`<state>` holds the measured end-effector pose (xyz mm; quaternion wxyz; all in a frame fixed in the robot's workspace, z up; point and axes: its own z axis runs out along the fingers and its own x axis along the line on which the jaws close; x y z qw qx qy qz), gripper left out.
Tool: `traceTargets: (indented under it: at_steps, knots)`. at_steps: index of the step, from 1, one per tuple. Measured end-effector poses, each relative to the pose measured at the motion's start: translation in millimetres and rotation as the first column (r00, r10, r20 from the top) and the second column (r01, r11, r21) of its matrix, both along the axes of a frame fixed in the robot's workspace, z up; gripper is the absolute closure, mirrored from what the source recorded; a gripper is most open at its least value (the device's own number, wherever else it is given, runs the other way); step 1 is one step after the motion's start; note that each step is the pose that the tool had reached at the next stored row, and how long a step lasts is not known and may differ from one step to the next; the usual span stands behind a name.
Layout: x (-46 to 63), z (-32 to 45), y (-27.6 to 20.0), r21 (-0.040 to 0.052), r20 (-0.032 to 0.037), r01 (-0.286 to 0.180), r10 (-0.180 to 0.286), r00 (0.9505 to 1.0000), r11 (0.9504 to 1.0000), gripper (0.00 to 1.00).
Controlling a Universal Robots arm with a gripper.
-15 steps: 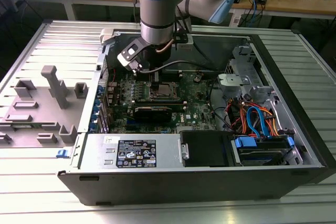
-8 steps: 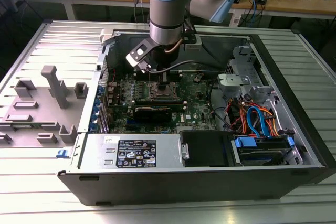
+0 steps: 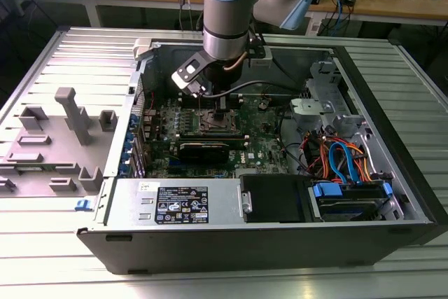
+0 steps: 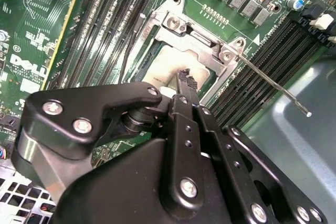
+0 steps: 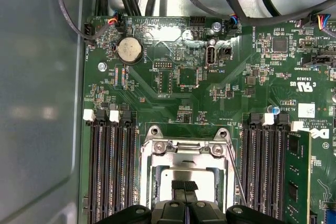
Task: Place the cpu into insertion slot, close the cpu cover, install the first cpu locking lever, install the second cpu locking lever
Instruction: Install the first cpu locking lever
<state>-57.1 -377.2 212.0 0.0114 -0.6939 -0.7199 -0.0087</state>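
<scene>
Reaches down into the open computer case [image 3: 245, 246] lying on the slatted metal bench [image 3: 42, 257]; holds the tool [image 3: 220, 106] low over the green motherboard [image 3: 262, 143], in the far half of the case and toward the exterior view's left; presents the tool closed, fingertips [image 5: 178, 186] drawn together in the first wrist view, with nothing seen clamped between them; places those tips directly above the cpu [image 5: 202, 176], at the chip's edge; cannot tell whether touching or just clear. Finds the cpu already seated in the insertion slot [image 5: 155, 182], dull silver top facing up, framed by the slot's dark rim; finds the cpu cover [image 4: 199, 38] lying flat over the slot, with the chip visible through its square window; notes a thin locking lever [image 4: 273, 86] running out from one corner of the cover, angled across the memory slots [image 4: 268, 45], free end standing well away from the socket. Locates a long black card [image 3: 203, 148] just near of the socket; a grey power supply box [image 3: 175, 204] along the near wall; blue and orange cables [image 3: 343, 155] toward the exterior view's right; grey plastic fixtures [image 3: 73, 113] on the bench outside the case, at the exterior view's left.
</scene>
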Motion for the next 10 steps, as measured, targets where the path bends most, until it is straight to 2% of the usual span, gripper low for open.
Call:
traceTargets:
  at_steps: [10]
  knots:
    - [0.1,1.0,0.0,0.0001,0.0001,0.000,0.000,1.0000,1.0000,0.89]
